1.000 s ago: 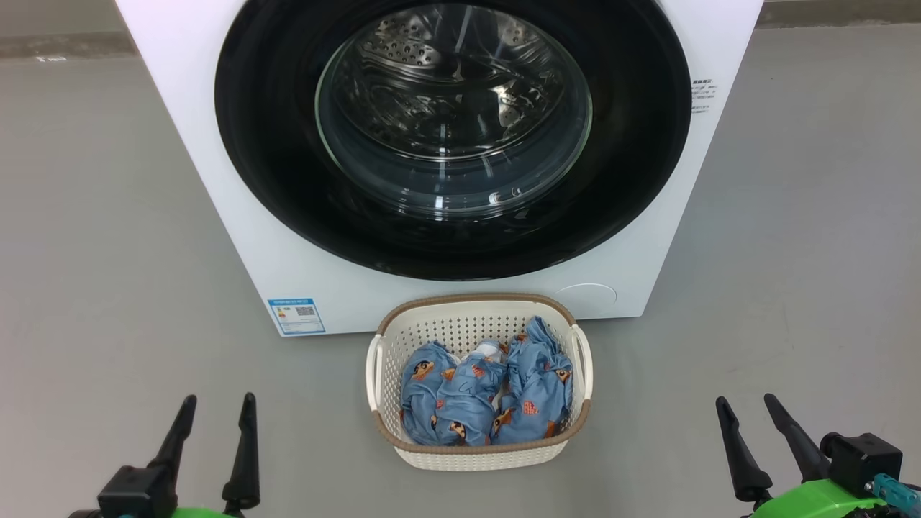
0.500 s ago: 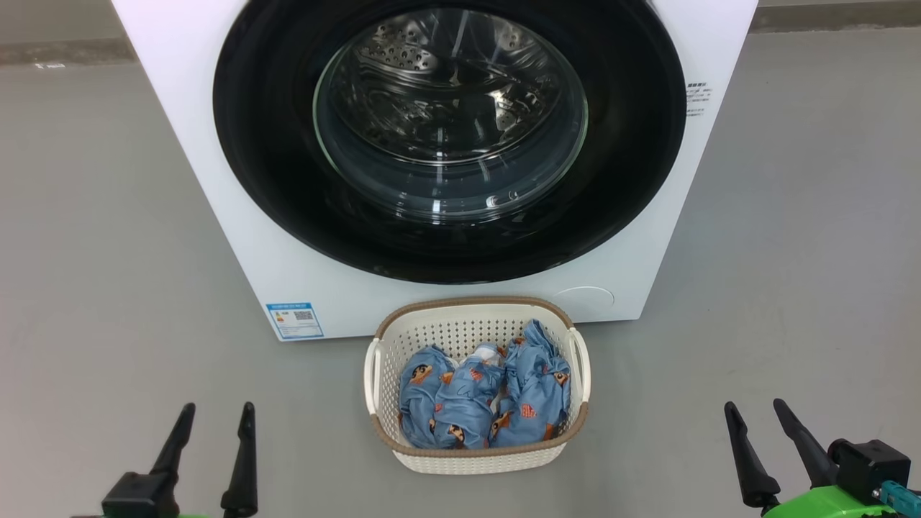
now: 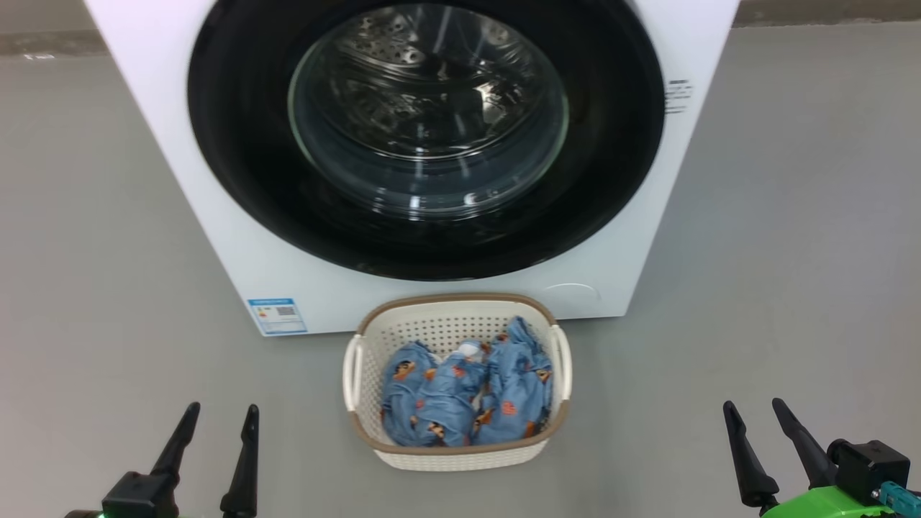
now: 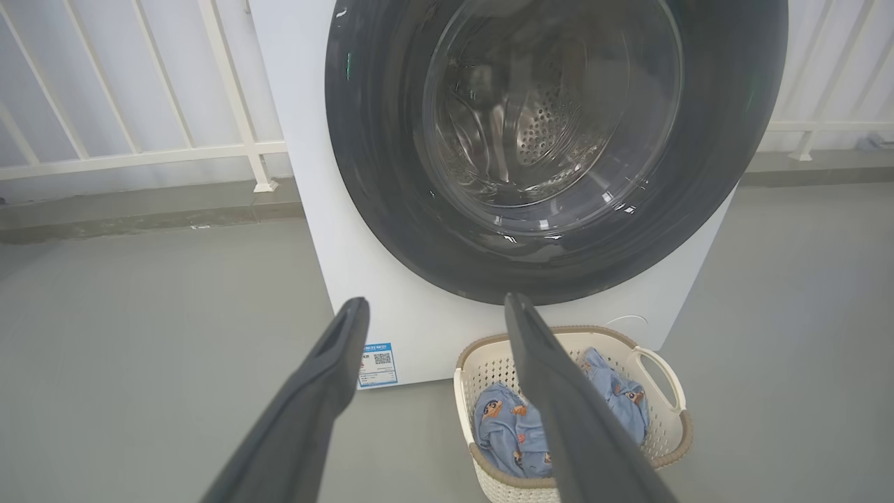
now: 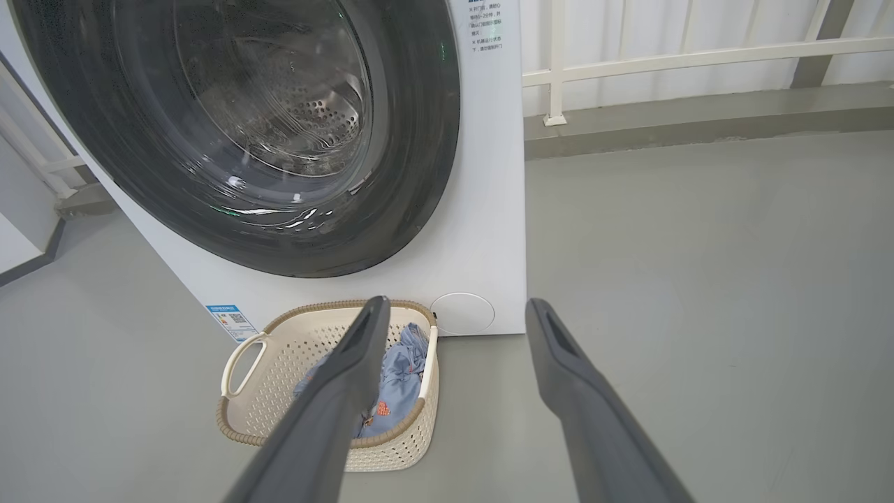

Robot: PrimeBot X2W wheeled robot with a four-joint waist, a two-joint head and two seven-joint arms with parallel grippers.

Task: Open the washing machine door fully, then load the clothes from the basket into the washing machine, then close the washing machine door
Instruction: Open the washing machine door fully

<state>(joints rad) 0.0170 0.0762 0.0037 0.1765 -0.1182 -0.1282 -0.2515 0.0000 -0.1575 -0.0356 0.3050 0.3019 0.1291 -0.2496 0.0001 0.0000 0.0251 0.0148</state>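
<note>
The white washing machine (image 3: pixel 151 93) stands ahead of me, its round black door (image 3: pixel 237 180) lying flush against the front, steel drum visible through the glass. On the floor just before it sits the cream basket (image 3: pixel 374 331) holding the light blue printed clothes (image 3: pixel 460 399). My left gripper (image 3: pixel 219 414) is open at the lower left, well left of the basket. At the lower right, farther from it, my right gripper (image 3: pixel 755 410) is open. Both are empty. The wrist views show the door (image 4: pixel 377 175) (image 5: pixel 419 140), basket (image 4: pixel 660 370) (image 5: pixel 272 391), and each open gripper (image 4: pixel 436 307) (image 5: pixel 457 307).
Grey floor (image 3: pixel 791 252) spreads on both sides of the machine. A white railing (image 4: pixel 140 150) on a low kerb runs behind it, also seen past the machine's right side (image 5: pixel 698 56). A blue label sticker (image 3: pixel 276 315) marks the machine's lower left front.
The whole head view has shifted, so machine and basket sit slightly further left; the camera moved. Both grippers stay open and low in the picture.
</note>
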